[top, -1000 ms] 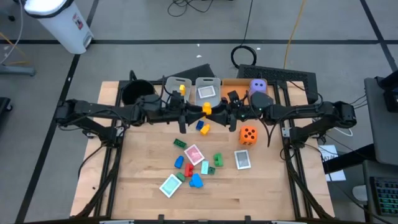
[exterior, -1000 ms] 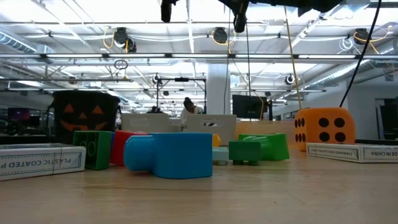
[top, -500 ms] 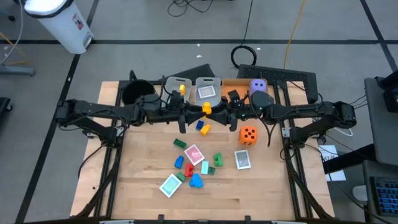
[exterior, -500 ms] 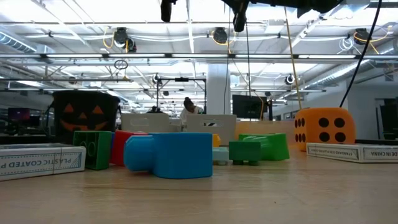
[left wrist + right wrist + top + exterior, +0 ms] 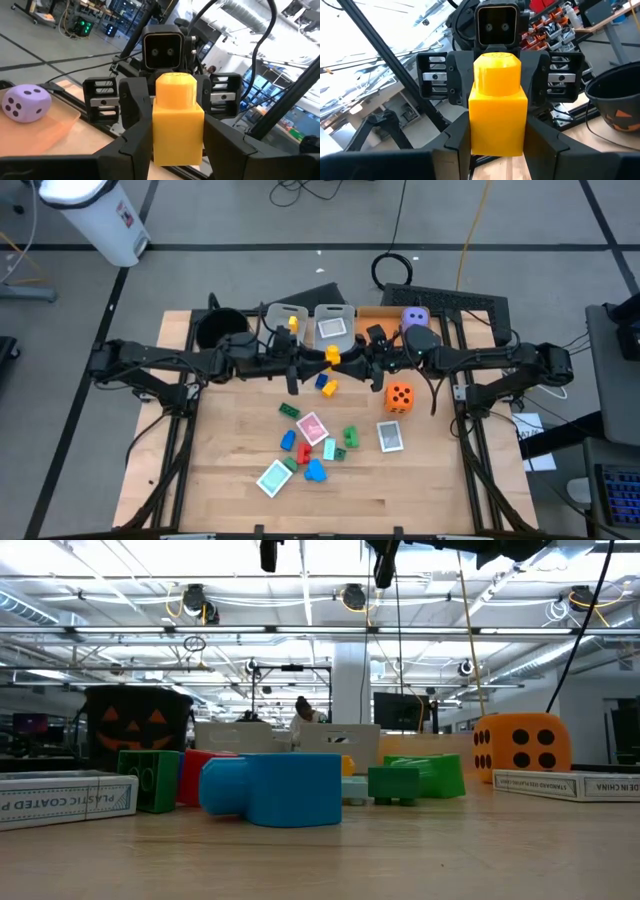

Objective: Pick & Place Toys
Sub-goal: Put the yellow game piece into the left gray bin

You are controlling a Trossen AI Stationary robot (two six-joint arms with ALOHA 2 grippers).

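Both my claws meet mid-air over the worktop point(image 5: 420, 480) toward its 12 o'clock edge, clear of the bins. My left claw point(image 5: 172, 150) and right claw point(image 5: 497, 145) each clamp the same yellow block point(image 5: 332, 355) from opposite sides. Toward 6 o'clock, loose blocks and cards lie scattered; orange die point(image 5: 399, 397) at 4 o'clock of the claws.
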